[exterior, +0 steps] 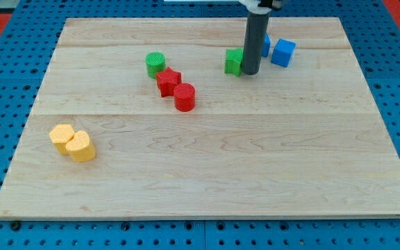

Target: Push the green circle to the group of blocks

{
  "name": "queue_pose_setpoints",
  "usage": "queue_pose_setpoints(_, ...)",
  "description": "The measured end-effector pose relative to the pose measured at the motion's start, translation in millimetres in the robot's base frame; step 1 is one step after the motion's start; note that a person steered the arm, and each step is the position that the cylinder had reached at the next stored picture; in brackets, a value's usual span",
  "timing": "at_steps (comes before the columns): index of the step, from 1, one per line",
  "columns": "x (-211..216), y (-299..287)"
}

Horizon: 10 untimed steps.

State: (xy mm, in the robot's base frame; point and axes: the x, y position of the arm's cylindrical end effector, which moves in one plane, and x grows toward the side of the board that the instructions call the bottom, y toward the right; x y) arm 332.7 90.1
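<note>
Well left of my tip (250, 72) sits the green circle (155, 64).

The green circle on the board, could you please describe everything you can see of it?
The green circle is a short, upright, matte green cylinder with a flat round top. It stands on the wooden board, upper left of centre, touching the red star just below it. My tip is well off to the view's right.

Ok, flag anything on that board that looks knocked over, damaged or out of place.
Nothing stands out. All blocks sit flat on the board. The green circle touches the red star; my tip rests beside another green block, partly hiding a blue one.
</note>
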Motion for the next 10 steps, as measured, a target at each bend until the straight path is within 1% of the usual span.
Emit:
queue_pose_setpoints(1, 31, -10)
queue_pose_setpoints(2, 42, -52)
queue_pose_setpoints(3, -14, -56)
queue_pose_setpoints(4, -28, -19)
queue_pose_setpoints(5, 8, -28)
queue_pose_setpoints(6, 23, -45)
queue_pose_setpoints(7, 17, -52)
queue_pose_setpoints(8, -8, -77)
queue_pose_setpoints(9, -62, -136)
queue_pose_setpoints(10, -81, -229)
